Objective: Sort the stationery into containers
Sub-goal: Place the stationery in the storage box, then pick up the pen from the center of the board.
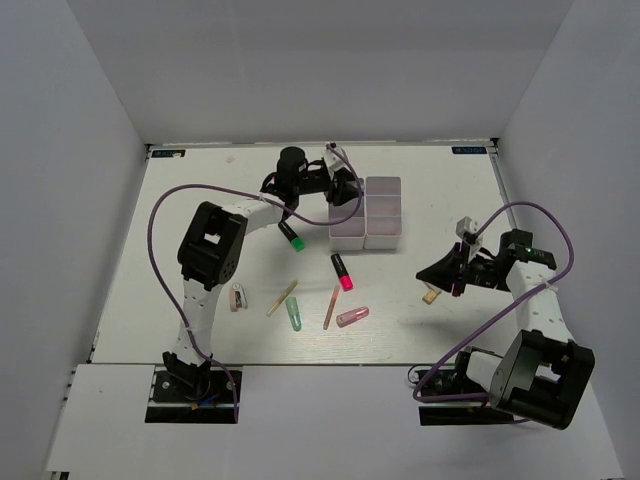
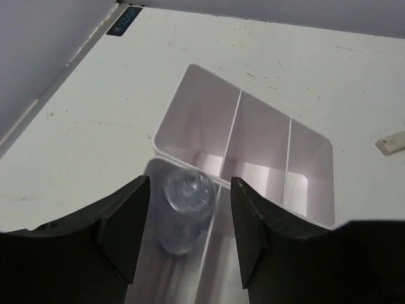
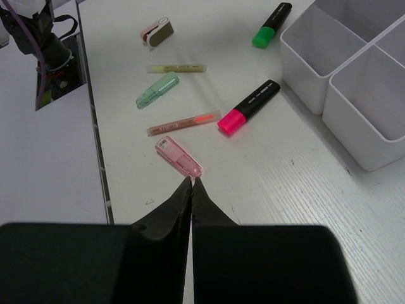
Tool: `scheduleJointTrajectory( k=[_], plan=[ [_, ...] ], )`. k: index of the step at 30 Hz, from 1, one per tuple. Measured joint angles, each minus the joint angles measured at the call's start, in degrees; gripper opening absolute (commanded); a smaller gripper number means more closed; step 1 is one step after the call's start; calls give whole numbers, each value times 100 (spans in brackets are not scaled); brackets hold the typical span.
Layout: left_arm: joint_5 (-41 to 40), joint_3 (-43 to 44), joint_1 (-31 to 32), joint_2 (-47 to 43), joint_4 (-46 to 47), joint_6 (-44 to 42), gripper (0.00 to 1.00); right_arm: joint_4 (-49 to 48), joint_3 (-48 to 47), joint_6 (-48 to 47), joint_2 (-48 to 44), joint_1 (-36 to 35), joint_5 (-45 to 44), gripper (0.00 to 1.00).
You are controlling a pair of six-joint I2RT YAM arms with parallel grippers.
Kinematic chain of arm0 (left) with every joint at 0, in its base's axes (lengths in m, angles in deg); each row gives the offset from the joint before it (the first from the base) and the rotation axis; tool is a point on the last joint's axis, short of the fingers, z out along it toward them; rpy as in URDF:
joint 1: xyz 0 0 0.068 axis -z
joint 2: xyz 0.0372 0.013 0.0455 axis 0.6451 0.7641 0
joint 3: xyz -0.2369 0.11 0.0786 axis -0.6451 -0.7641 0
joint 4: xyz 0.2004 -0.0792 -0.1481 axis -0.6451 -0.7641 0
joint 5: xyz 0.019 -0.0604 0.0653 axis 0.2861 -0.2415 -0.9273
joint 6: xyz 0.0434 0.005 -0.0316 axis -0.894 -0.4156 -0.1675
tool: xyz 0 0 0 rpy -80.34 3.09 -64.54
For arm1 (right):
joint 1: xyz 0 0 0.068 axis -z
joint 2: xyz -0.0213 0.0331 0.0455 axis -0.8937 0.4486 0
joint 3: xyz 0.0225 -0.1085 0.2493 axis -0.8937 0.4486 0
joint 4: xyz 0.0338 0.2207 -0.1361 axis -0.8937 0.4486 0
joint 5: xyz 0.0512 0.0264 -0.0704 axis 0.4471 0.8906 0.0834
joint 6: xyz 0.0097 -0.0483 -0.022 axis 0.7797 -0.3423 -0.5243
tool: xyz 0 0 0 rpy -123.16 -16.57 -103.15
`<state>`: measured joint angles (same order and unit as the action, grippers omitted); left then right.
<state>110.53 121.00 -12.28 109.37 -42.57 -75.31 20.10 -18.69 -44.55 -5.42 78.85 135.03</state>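
Twice checked the left gripper (image 2: 190, 185) (from above and from its own wrist camera) and found it spread wide over the far left corner of the white organiser (image 2: 190, 107). Noted a translucent blue tube (image 2: 187, 206) standing on end between the fingers (image 2: 126, 228), inside a compartment, with a gap to each finger. Found the right gripper (image 3: 192, 189) pinched fully together, holding nothing, pointed nearly level over the table (image 3: 304, 190). Saw its tips lined up with the pink tube (image 3: 178, 156) in the wrist view, yet well apart from it in the overhead view. Recorded, lying loose on the table beside or in front of the organiser: pink-capped marker (image 3: 250, 106), orange stick (image 3: 183, 123), green tube (image 3: 157, 89), yellowish stick (image 3: 178, 68), green-capped marker (image 3: 272, 24) and a small pink-and-tan piece (image 3: 157, 31). Located the beige block (image 1: 432, 296) near the right gripper, well apart from the rest.
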Motion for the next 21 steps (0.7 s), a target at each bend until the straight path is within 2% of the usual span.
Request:
scheduleJointTrajectory(
  k=[1, 2, 3, 5, 8, 9, 13, 14, 16, 17, 18, 19, 20, 21],
  plan=[
    [-2, -9, 7, 0, -44, -7, 68, 46, -2, -48, 0, 9, 11, 5],
    [-35, -9, 20, -2, -109, -26, 80, 111, -11, -103, 2, 20, 17, 5],
    [-61, -2, 35, -9, -184, -28, 86, 168, -24, -157, 9, 24, 20, 6],
    [-149, 26, 70, -31, -334, -70, 87, 280, -59, -264, 24, 33, 42, 6],
    [-260, 50, 129, -144, -525, -35, 77, 413, -76, -387, 31, 63, 63, 8],
    [-319, 55, 151, -203, -564, 11, 59, 448, -76, -424, 33, 72, 63, 6],
    [-706, 59, 195, -708, -857, 413, 39, 494, -103, -310, 39, 107, 74, 7],
    [-920, 59, 214, -914, -986, 542, 38, 444, -136, -125, 52, 109, 81, 11],
    [-1292, 42, 225, -1416, -1346, 804, 38, 234, -225, 446, 127, 133, 76, 27],
    [-1543, -66, 227, -1755, -1416, 920, 38, 109, -271, 885, 192, 144, 85, 60],
    [-1799, -243, 225, -2118, -1534, 1038, 38, -70, -369, 1471, 334, 162, 66, 71],
    [-2031, -452, 223, -2529, -1707, 1152, 44, -155, -415, 1631, 413, 168, 48, 85],
    [-2396, -649, 221, -2938, -1880, 1300, 52, 17, -599, 1650, 625, 188, 44, 90],
    [-2754, -754, 214, -3261, -2153, 1425, 62, 282, -841, 1469, 905, 201, 13, 90]
  ],
)
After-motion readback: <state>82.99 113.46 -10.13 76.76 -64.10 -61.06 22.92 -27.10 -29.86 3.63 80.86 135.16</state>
